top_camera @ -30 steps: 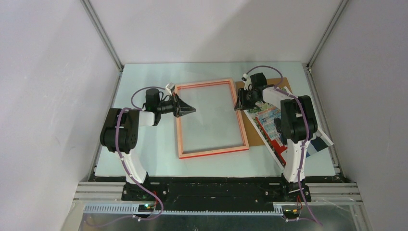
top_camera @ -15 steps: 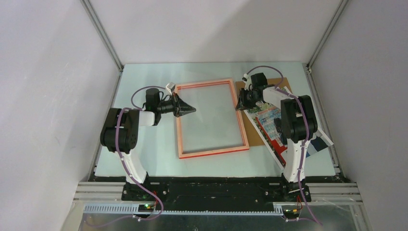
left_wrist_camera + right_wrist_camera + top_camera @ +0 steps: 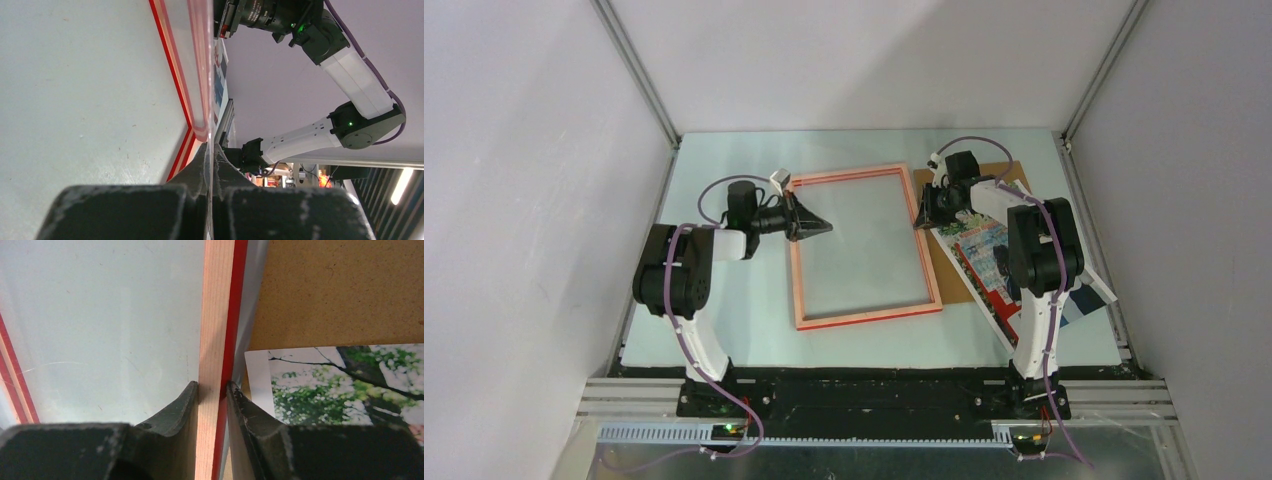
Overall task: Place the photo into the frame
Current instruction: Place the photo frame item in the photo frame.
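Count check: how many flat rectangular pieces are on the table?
3. The frame lies in the centre. The brown backing board is just right of it. The photo lies on the board's near part, partly under the right arm. More could be hidden underneath.

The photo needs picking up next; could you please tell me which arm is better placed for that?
Probably the right. The photo lies on the right, beside that arm, just past the frame rail that the right gripper clasps. The left gripper, shut, sits across the frame from it.
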Robot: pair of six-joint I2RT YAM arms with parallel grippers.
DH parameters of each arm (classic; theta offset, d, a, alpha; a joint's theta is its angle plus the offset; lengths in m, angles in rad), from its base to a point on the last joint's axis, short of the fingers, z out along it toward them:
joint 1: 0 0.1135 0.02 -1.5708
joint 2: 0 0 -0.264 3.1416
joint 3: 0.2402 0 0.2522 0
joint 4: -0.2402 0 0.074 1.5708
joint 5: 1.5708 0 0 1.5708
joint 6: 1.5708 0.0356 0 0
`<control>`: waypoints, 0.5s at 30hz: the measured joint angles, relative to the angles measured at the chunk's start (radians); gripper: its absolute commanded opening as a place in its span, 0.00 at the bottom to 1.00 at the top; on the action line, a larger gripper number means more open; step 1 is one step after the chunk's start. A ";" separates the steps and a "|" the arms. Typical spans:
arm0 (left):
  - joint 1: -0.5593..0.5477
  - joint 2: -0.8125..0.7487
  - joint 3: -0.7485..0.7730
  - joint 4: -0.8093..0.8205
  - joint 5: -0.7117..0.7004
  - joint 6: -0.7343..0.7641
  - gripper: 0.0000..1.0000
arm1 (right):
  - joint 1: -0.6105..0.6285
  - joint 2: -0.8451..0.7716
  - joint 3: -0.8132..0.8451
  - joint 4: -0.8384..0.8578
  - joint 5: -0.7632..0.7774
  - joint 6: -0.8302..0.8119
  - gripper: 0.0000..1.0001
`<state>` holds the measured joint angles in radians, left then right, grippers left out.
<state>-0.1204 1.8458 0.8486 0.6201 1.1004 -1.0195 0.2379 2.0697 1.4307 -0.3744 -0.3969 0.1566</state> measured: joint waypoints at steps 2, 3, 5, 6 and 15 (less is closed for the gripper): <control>-0.002 0.000 0.004 0.000 0.003 0.000 0.00 | 0.000 0.000 0.000 0.000 0.000 0.000 0.27; -0.002 0.000 0.006 0.000 0.005 0.000 0.00 | 0.000 0.000 0.000 -0.001 0.000 0.000 0.27; -0.004 0.000 0.010 0.000 0.007 0.000 0.00 | 0.000 0.000 0.000 -0.001 0.000 0.000 0.27; -0.005 0.000 0.010 0.000 0.007 0.001 0.00 | 0.000 0.000 0.000 -0.001 0.000 0.000 0.27; -0.005 0.001 0.012 0.000 0.010 0.000 0.00 | 0.000 0.000 0.000 -0.001 0.000 0.000 0.28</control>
<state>-0.1253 1.8465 0.8608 0.6197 1.1099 -1.0191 0.2379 2.0697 1.4311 -0.3752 -0.3973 0.1570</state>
